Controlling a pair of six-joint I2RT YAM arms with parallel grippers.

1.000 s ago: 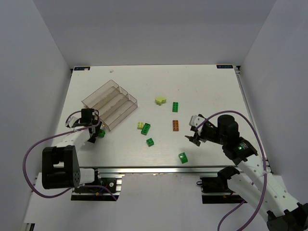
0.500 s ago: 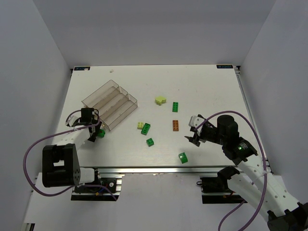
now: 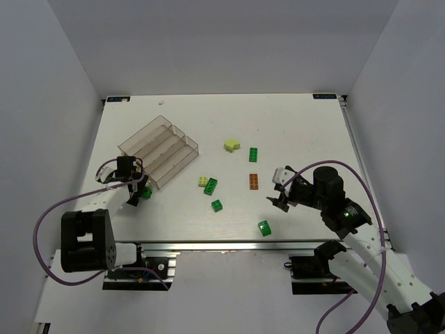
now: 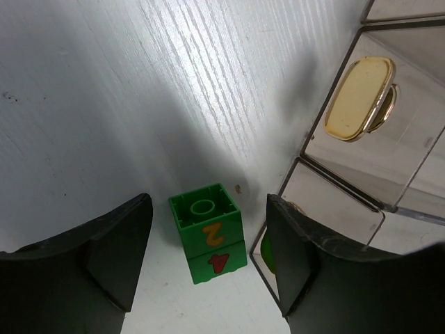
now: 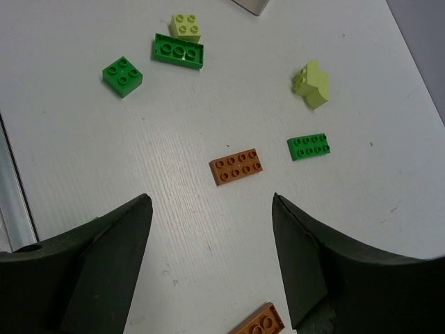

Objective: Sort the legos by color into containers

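From above, my left gripper (image 3: 137, 186) sits at the tray's (image 3: 158, 149) near corner, and my right gripper (image 3: 280, 189) is just beside the orange brick (image 3: 254, 181). Left wrist: jaws spread, with a numbered green brick (image 4: 208, 233) between them, untouched. Right wrist: jaws spread, orange brick ahead.

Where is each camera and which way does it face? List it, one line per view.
Top external: above and behind the bases, looking down at the table; both arms, left claw and right claw show.
Left wrist: on the left arm, looking down between its open fingers at a green brick beside the tray.
Right wrist: on the right arm, looking down between its open fingers at an orange brick.
Shared: top external also shows that green brick and orange brick.
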